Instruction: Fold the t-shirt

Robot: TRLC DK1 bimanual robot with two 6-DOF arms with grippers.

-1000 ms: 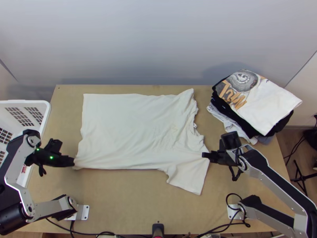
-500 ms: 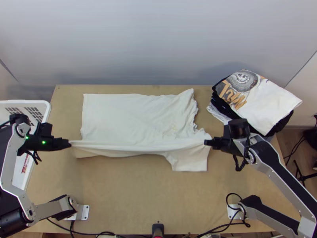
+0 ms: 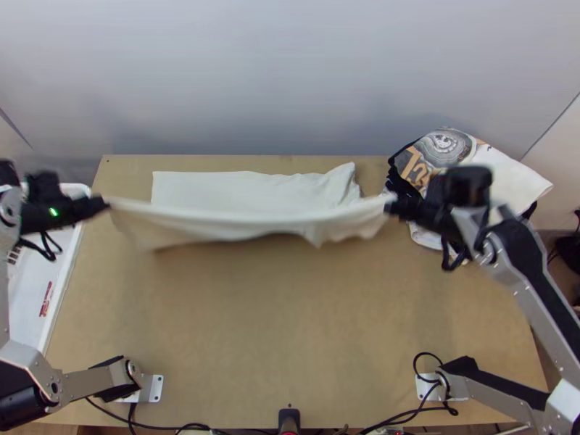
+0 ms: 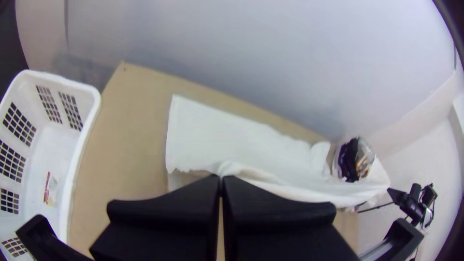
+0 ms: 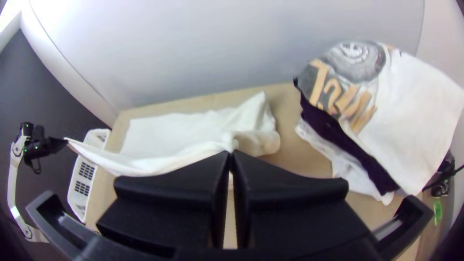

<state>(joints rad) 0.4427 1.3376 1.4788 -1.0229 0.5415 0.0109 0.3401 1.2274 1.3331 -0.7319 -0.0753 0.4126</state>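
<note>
The white t-shirt [image 3: 246, 187] is on the bench [image 3: 290, 326], its far part lying flat toward the back edge, with some wrinkles and a rumpled end on the side of the clothes pile [image 3: 507, 174]. Its near side is lifted off the bench and stretched between the two arms, with loose cloth hanging below the taut stretch. The left end effector [image 3: 109, 206] is closed on one end of that raised side, near the white laundry basket [image 3: 27, 290]; in the left wrist view the fingers [image 4: 183, 198] meet with cloth at their tips. The right end effector [image 3: 389, 206] is closed on the other end, just beside the clothes pile, and in the right wrist view its fingers [image 5: 188, 183] come together on the fabric. Both are held above the bench, about level with each other in the top view. The pile sits at the bench's far right corner, a white shirt with a grey and orange print on top and dark and pale cloth beneath. The basket stands along the left edge, with grid openings in its walls.
</note>
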